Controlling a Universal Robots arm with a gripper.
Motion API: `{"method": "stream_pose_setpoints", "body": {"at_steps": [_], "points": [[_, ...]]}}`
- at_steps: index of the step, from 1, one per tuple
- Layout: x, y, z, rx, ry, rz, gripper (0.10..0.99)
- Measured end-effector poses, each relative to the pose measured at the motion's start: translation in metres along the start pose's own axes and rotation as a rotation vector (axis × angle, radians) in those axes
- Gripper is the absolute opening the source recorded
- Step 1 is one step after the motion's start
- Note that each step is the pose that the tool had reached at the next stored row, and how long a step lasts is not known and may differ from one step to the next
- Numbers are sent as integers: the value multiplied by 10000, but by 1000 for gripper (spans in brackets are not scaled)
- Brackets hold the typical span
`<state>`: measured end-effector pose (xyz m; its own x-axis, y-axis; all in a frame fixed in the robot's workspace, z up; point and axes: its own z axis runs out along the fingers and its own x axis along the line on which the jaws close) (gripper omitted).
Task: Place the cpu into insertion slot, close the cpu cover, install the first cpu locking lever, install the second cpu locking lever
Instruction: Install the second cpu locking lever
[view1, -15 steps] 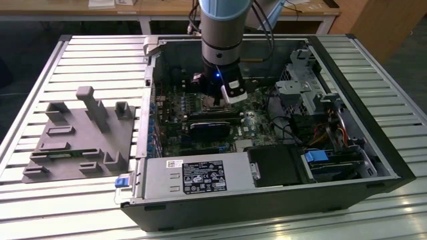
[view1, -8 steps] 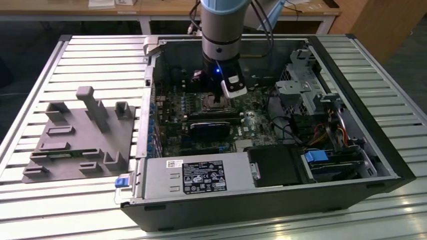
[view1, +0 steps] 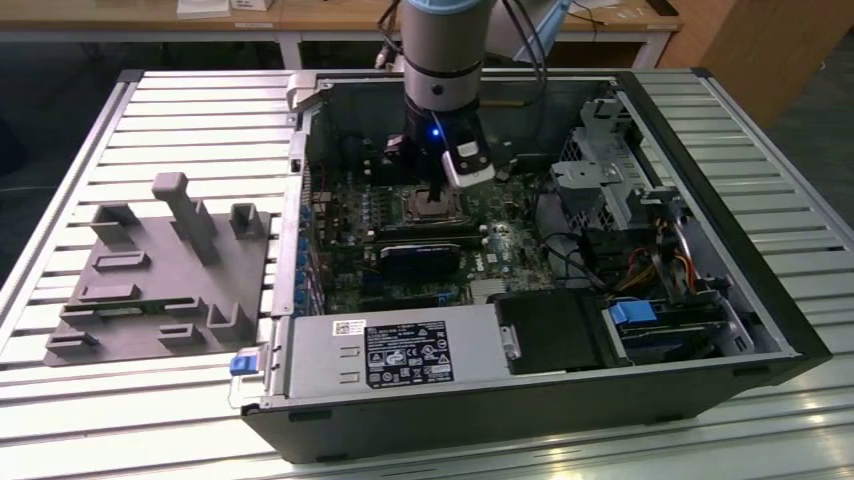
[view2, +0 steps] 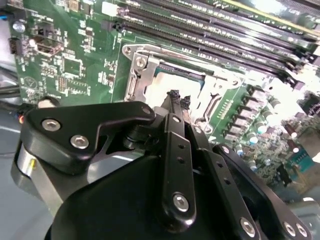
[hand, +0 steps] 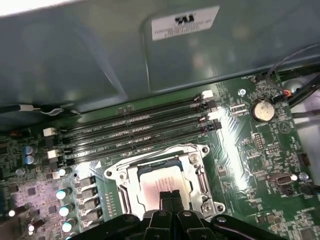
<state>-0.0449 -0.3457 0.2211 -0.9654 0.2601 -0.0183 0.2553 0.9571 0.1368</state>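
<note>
The cpu (hand: 159, 181) lies flat in the insertion slot (view1: 430, 205), its dull silver top showing through the window of the cpu cover (hand: 197, 172). The cover's silver frame (view2: 137, 75) rests down around the chip (view2: 176, 80). My gripper (hand: 171, 196) hovers just above the near edge of the socket, fingers pressed together with nothing between them. Its black fingertips (view2: 173, 95) point at the chip. In the exterior view the gripper (view1: 461, 180) hangs straight down over the socket inside the open computer case. A thin metal lever (view2: 200, 60) runs along each side of the frame that lies crosswise to the memory slots.
Long black memory slots (hand: 135, 127) lie beside the socket, with the grey case wall (hand: 150, 50) behind them. A power supply (view1: 387, 350), a drive cage with cables (view1: 614, 190) and a black card (view1: 420, 255) crowd the case. A grey fixture plate (view1: 160, 270) sits at the exterior view's left.
</note>
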Motion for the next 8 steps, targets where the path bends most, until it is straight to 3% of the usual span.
{"method": "stream_pose_setpoints", "body": {"at_steps": [8], "points": [[0,5,-31,7,-2,-1,102]]}}
